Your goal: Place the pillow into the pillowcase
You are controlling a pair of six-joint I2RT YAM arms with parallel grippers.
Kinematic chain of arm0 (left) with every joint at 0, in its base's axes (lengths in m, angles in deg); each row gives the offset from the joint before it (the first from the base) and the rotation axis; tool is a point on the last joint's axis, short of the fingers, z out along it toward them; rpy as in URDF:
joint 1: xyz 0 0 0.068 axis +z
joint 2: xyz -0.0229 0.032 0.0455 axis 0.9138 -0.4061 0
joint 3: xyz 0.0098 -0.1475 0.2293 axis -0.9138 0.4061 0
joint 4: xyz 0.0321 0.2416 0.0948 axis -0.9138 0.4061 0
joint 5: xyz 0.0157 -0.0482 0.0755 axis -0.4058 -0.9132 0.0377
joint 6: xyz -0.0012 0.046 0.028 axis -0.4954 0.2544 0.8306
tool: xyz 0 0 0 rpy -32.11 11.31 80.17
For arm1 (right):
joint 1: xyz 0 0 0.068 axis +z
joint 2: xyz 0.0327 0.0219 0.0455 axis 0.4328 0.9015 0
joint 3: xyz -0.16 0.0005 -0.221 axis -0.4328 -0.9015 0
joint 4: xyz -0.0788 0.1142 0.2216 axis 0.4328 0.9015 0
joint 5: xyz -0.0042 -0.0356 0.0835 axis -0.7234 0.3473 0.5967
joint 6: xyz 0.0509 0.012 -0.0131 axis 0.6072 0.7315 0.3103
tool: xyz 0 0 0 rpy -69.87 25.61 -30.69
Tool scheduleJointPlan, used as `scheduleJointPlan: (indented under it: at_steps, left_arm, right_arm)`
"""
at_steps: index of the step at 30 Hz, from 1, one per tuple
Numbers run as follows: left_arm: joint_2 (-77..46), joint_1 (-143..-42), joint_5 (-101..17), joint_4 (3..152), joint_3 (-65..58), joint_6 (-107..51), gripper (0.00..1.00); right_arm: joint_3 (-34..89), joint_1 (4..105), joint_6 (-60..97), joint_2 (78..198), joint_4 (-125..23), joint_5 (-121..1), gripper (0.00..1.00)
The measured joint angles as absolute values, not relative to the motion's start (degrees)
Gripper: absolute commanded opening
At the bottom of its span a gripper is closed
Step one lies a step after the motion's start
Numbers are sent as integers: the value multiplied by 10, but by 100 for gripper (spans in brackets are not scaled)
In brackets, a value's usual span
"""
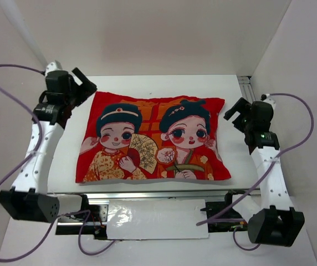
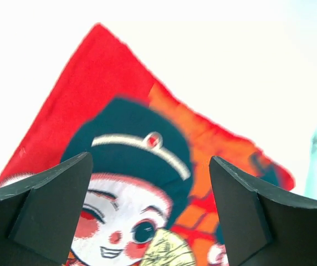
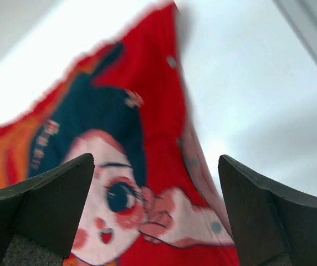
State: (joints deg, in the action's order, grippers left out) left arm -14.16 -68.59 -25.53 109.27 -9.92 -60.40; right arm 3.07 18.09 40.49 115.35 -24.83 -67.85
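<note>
The red pillowcase (image 1: 153, 138), printed with two cartoon children and a fan, lies face up in the middle of the white table and looks plump. The pillow is hidden; no cream fabric shows in any view. My left gripper (image 1: 85, 84) hangs open just off the case's far left corner, touching nothing. In the left wrist view the open gripper (image 2: 150, 160) frames the left child's face on the pillowcase (image 2: 119, 111). My right gripper (image 1: 233, 112) is open beside the case's right edge. The right wrist view has the gripper (image 3: 156, 160) above the pillowcase (image 3: 147, 111), nothing between the fingers.
A metal rail (image 1: 147, 195) runs along the table's near edge, with a white plate (image 1: 153, 219) between the arm bases. Another rail (image 1: 246, 88) stands at the back right. White walls close in the back and both sides. Purple cables loop beside each arm.
</note>
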Motion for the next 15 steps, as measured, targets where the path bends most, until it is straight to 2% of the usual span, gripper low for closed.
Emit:
scheduleJointPlan:
  at_steps: [5, 15]
  left_arm:
    - [-69, -686, -217, 1148, -143, -604, 99]
    - [-17, -686, -216, 1211, -14, -604, 99]
  right_arm:
    - [78, 198, 405, 1119, -254, -716, 100]
    - [98, 207, 400, 1146, -253, -739, 100]
